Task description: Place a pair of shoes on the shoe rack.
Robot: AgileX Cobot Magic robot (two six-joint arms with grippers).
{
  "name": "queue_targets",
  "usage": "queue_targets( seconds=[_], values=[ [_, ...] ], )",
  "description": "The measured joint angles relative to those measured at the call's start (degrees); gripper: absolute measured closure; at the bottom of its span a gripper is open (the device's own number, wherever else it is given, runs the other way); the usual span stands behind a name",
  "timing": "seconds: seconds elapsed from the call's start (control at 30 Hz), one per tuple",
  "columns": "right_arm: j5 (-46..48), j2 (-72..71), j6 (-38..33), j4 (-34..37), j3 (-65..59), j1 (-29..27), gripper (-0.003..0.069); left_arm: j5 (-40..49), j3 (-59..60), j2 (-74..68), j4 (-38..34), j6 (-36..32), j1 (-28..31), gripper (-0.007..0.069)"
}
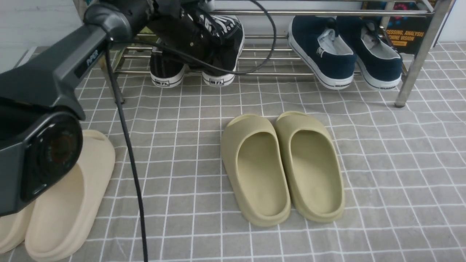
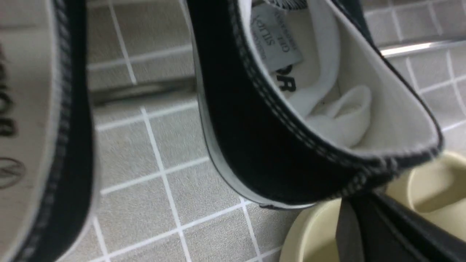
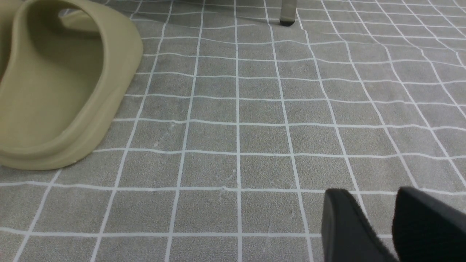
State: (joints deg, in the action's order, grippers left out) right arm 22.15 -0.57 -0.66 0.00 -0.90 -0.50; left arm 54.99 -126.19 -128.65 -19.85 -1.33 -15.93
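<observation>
Shows black canvas sneakers (image 1: 233, 38) with white laces, soles and stitching beside the closed left tool (image 2: 358, 200), without a clear view of any grip; shows the right tool (image 3: 369, 191) open around nothing.

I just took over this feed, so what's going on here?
The robot's left gripper, shut, is at the black canvas sneakers with white soles, both on the lower shelf of the silver metal rack; whether it grips one is unclear. The right gripper stands open over the grey gridded surface, holding nothing.
</observation>
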Motion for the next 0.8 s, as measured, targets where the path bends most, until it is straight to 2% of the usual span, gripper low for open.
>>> queue_targets(
  seconds=[0.07,0.23,0.27,0.33,0.63,0.73,0.8],
  values=[
    [0.00,0.00,0.00,0.00,0.00,0.00,0.0419,1.24,0.00,1.32,0.00,0.00,0.05,0.0638],
    [0.00,0.00,0.00,0.00,0.00,0.00,0.0419,13.74,0.00,7.51,1.89,0.00,0.10,0.0638],
    [0.00,0.00,0.00,0.00,0.00,0.00,0.0419,14.07,0.07,7.74,1.89,0.09,0.10,0.0638],
    [0.00,0.00,0.00,0.00,0.00,0.00,0.0419,16.11,2.30,12.54,5.27,2.38,0.10,0.0638],
    [-0.02,0.00,0.00,0.00,0.00,0.00,0.0419,16.68,13.20,36.47,9.00,2.03,0.10,0.0638],
    [-0.02,0.00,0.00,0.00,0.00,0.00,0.0419,15.03,23.50,50.89,9.85,0.56,0.10,0.0638],
    [-0.02,0.00,0.00,0.00,0.00,0.00,0.0419,10.04,30.78,59.06,10.32,0.26,0.10,0.0638]
  ],
)
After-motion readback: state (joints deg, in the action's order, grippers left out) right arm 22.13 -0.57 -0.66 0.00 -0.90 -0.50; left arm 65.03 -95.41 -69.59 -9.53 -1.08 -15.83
